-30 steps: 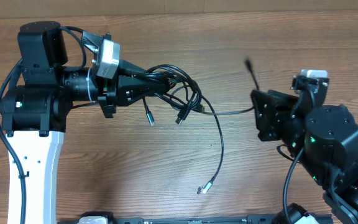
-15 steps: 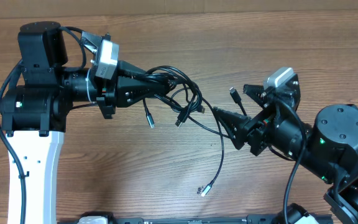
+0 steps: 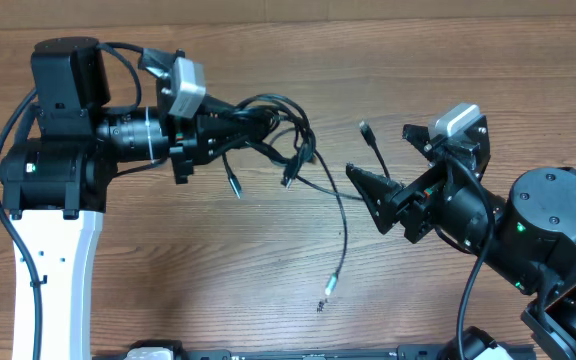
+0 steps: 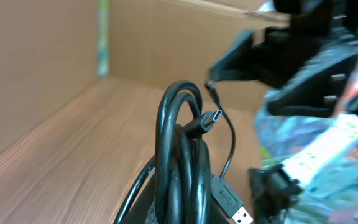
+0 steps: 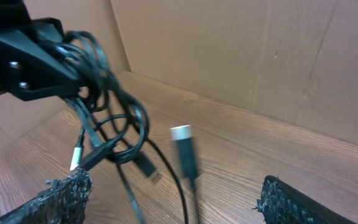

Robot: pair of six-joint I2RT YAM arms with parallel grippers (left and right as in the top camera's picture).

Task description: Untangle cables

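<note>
Right gripper (image 5: 171, 182) stands wide open at the frame's bottom, holding nothing, a plug (image 5: 184, 149) dangling just ahead, likely the next strand to pull. Beyond, mid-left, the cables (image 5: 114, 124) hang knotted; the left gripper (image 3: 230, 125), upper left, clamps them as an anchor for pulling.

There are two robot arms, with a left end effector (image 3: 253, 122) and a right end effector (image 3: 378, 152), one tabletop (image 3: 268, 262), and one bundle of cables (image 3: 298, 150) with perhaps four plug ends.
</note>
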